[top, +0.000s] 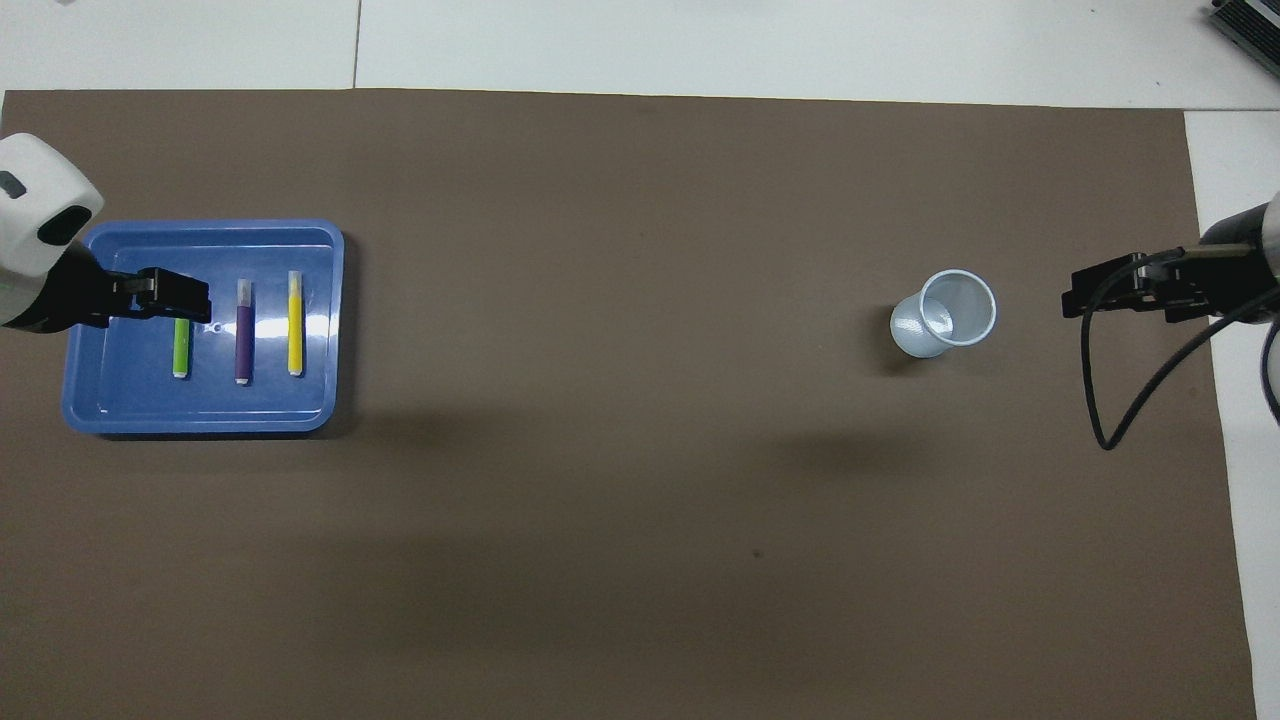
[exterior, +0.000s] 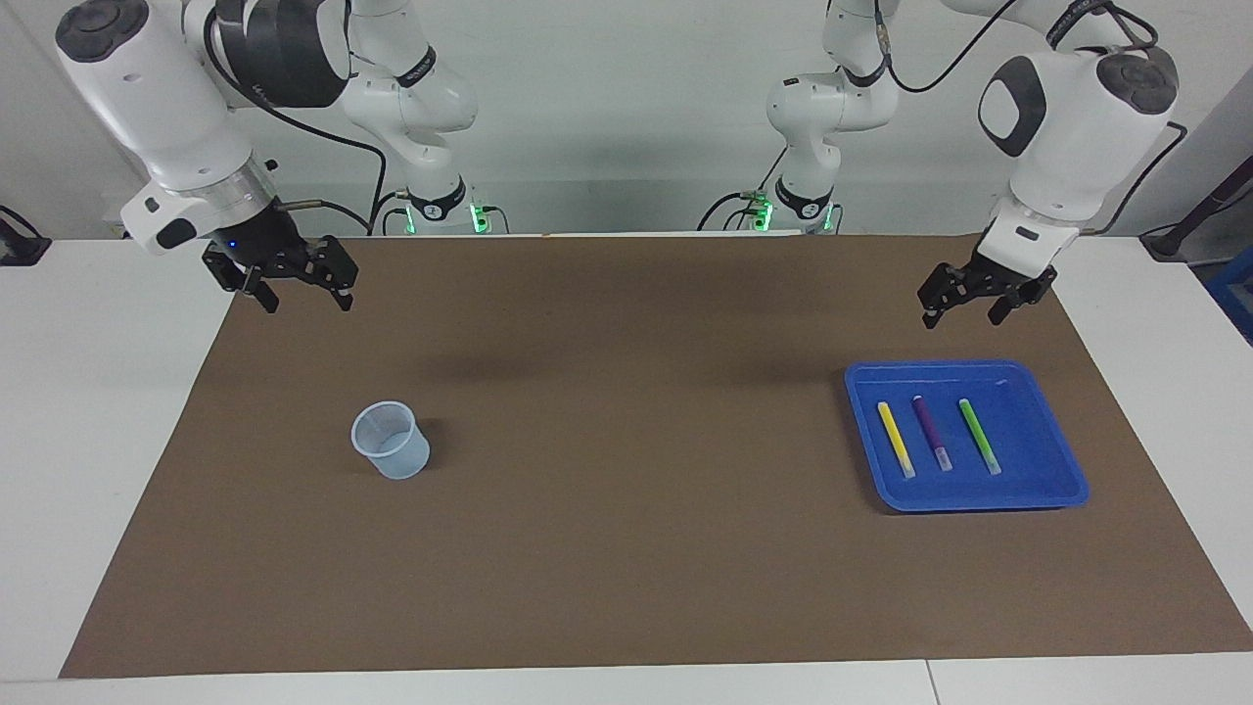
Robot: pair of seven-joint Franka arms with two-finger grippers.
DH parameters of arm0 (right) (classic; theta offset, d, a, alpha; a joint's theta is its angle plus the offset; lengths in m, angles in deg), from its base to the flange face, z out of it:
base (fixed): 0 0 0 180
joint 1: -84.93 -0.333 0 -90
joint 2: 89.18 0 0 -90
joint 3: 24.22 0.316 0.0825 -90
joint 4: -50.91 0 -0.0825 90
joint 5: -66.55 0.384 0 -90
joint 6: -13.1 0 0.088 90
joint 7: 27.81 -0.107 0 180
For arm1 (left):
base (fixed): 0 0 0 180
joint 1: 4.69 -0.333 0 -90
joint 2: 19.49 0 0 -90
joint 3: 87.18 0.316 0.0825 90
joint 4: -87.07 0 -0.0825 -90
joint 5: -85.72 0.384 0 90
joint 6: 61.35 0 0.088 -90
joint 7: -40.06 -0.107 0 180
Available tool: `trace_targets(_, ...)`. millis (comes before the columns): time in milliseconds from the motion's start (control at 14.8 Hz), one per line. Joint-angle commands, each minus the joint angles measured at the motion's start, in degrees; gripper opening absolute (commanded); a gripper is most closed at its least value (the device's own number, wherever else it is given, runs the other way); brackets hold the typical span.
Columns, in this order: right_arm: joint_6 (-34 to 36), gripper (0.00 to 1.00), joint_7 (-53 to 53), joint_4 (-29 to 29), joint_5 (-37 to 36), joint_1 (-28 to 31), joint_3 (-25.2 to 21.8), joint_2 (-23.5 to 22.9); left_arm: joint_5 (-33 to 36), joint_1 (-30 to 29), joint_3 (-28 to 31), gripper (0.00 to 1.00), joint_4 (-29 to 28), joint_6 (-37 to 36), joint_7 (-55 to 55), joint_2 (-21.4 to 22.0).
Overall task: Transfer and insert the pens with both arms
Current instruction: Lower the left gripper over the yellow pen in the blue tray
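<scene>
A: What is seen at the right arm's end of the table?

B: The right gripper (exterior: pixel 291 294) is held in the air over the edge of the brown mat (exterior: pixel 626 548), its fingers spread wide, with nothing between them. A pale plastic cup (exterior: pixel 392 441) is stood upright on the mat at that end.

A: And at the left arm's end?

B: The left gripper (exterior: pixel 972 306) is raised over the blue tray; its fingers are also parted wide and nothing is gripped. Three pens are laid side by side in the tray, apart from one another: the yellow pen (exterior: pixel 896 439) toward the cup, the purple pen (exterior: pixel 932 432) in the middle, the green pen (exterior: pixel 979 437) toward the table's end. In the overhead view, the green pen's farther end is covered by the raised gripper.
</scene>
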Motion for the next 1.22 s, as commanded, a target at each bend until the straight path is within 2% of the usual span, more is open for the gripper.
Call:
trace_targets(0, -0.7, 1.0, 0.3, 2.8, -1.1, 0.6, 0.5, 2.2, 0.3, 0.5, 0.4, 1.0, 0.6, 4.2, 0.7, -4.4)
trace_targets(678, -1.6, 1.0, 0.8, 11.0, -1.1, 0.8, 0.4, 6.2, -1.9, -0.3, 0.4, 1.0, -1.3, 17.7, 0.8, -16.0)
trace_targets(881, -2.7, 1.0, 0.8, 14.4, -1.1, 0.6, 0.5, 8.1, -2.0, -0.4, 0.4, 1.0, -3.7, 19.7, 0.8, -16.3)
trace_targets(1152, -2.7, 1.0, 1.0, 14.5, -1.1, 0.6, 0.5, 8.1, -2.1, 0.0, 0.4, 1.0, -9.1, 24.1, 2.8, -16.0)
